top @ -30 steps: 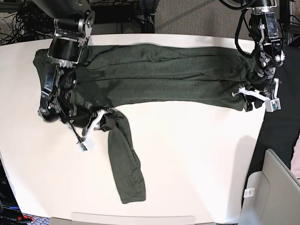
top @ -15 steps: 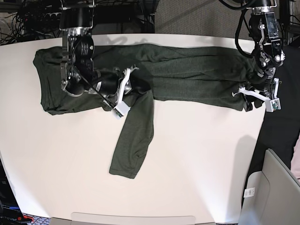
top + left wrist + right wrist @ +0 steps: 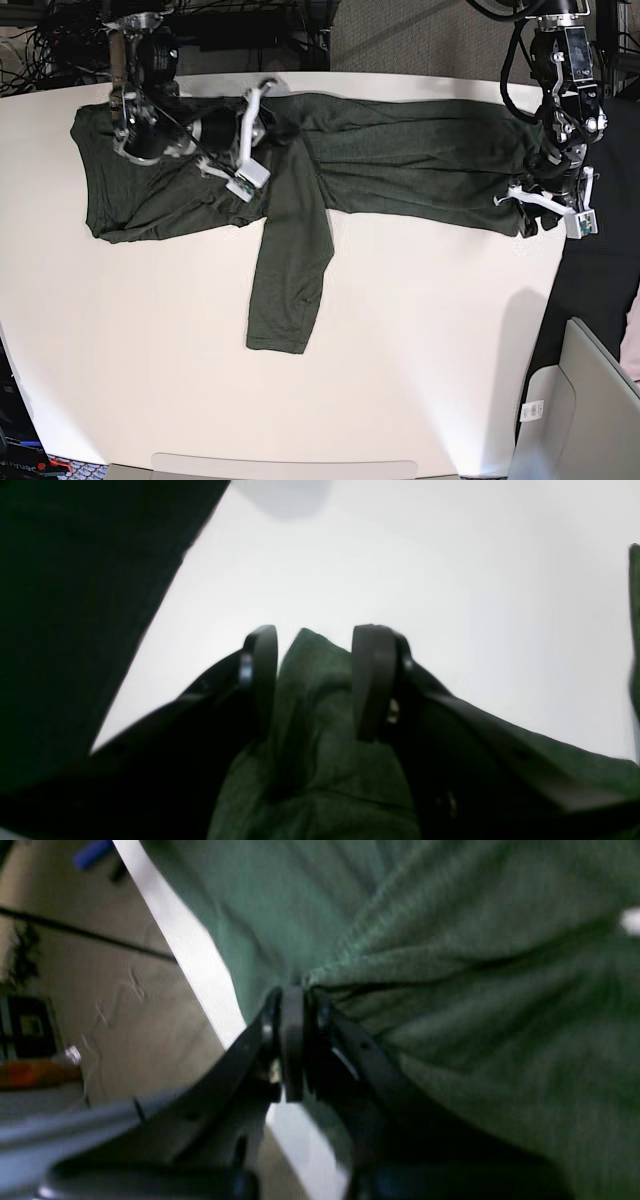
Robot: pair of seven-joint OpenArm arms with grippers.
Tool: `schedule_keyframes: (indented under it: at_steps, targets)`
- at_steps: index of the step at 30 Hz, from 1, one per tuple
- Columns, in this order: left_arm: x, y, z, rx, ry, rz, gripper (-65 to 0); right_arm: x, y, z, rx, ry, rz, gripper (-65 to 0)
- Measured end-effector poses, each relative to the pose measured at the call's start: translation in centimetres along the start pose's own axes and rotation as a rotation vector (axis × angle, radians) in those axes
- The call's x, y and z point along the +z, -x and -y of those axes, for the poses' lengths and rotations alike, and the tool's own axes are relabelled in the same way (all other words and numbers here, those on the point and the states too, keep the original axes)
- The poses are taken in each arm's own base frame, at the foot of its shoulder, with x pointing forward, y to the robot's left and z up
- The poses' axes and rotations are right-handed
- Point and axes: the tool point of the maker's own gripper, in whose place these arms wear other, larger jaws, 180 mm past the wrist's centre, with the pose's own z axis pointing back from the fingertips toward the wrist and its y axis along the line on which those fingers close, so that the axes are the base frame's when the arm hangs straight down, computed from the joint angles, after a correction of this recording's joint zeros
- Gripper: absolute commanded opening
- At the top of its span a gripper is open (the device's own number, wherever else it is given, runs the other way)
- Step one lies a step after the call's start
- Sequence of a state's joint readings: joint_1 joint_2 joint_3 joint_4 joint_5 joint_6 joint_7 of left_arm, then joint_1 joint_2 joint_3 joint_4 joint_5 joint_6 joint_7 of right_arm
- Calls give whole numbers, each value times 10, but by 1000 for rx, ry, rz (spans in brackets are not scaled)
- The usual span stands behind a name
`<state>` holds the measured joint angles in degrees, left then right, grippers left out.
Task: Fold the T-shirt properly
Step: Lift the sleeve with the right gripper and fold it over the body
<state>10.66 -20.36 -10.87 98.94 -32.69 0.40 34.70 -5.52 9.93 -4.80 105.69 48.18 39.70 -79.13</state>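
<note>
The dark olive T-shirt (image 3: 420,165) lies stretched along the back of the white table (image 3: 420,350). One long sleeve (image 3: 290,270) trails from it toward the front. My right gripper (image 3: 268,135) is over the shirt's left part, shut on a pinch of fabric. In the right wrist view its fingers (image 3: 292,1040) are pressed together on the green knit (image 3: 475,965). My left gripper (image 3: 540,205) sits at the shirt's right end. In the left wrist view its fingers stand parted with nothing held between them.
A black cloth (image 3: 600,280) hangs past the table's right edge. A grey-white box (image 3: 585,400) stands at the lower right. Cables and gear (image 3: 60,50) lie behind the table's back edge. Bare tabletop lies in front of the shirt.
My right gripper has carried the sleeve's upper part from the front left up and rightward over the shirt's body. The sleeve has swung with it. The left gripper has stayed put.
</note>
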Motion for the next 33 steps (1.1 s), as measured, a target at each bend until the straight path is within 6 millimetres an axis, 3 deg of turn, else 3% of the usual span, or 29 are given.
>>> schedule_keyframes:
  at_steps: [9, 11, 16, 20, 26, 28, 33]
  targets:
    - [-1, 7, 7, 25, 10, -11, -410, 19, 13, 0, 50, 39, -36, -639]
    - [-1, 8, 10, 23, 20, -12, -410, 23, 8, 6, 41, 60, -4, -599]
    - [-1, 6, 7, 21, 11, -7, -410, 40, -8, 39, 41, 192, 61, -317]
    - [-1, 7, 7, 22, 10, -8, -410, 53, -45, 61, 55, 249, 160, -136]
    - [0, 8, 6, 23, 8, -10, -410, 62, -67, 137, -46, 410, 201, -120]
    - [1, 11, 6, 22, 10, -15, -410, 57, -79, 154, -55, 442, 190, -120]
    - [3, 16, 4, 22, 4, -30, -410, 38, -114, 174, -51, 465, 195, -120]
